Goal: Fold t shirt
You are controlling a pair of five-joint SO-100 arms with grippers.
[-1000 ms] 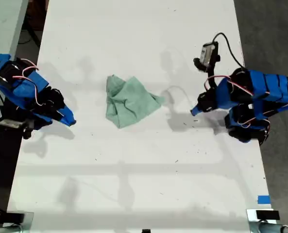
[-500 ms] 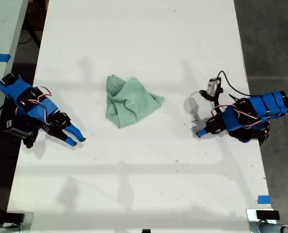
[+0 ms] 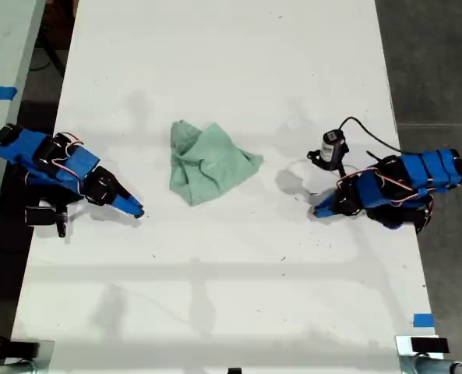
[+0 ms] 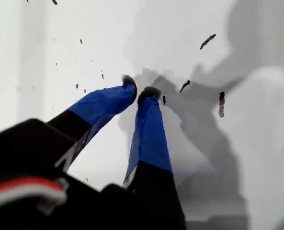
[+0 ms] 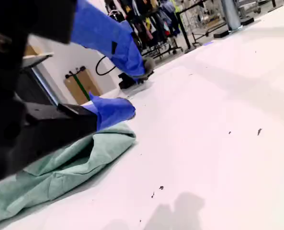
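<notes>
Exterior view: the t shirt point(image 3: 209, 164) is seen crumpled mid-table, apart from both arms. Soft and light, it is best pinched at an outer edge. My first gripper point(image 4: 141, 92) is nearly closed on nothing; my second gripper point(image 5: 132, 88) is spread wide.

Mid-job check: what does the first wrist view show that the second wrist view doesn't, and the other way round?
Only the first wrist view shows my first tool. Its blue-taped tips all but meet with nothing between them, and no garment is in sight. Only the second wrist view shows the crumpled pale mint-green fabric t shirt lying close by my second tool, whose jaws stand apart and empty, with room clutter beyond. Both views show the white table with its dark specks.
</notes>
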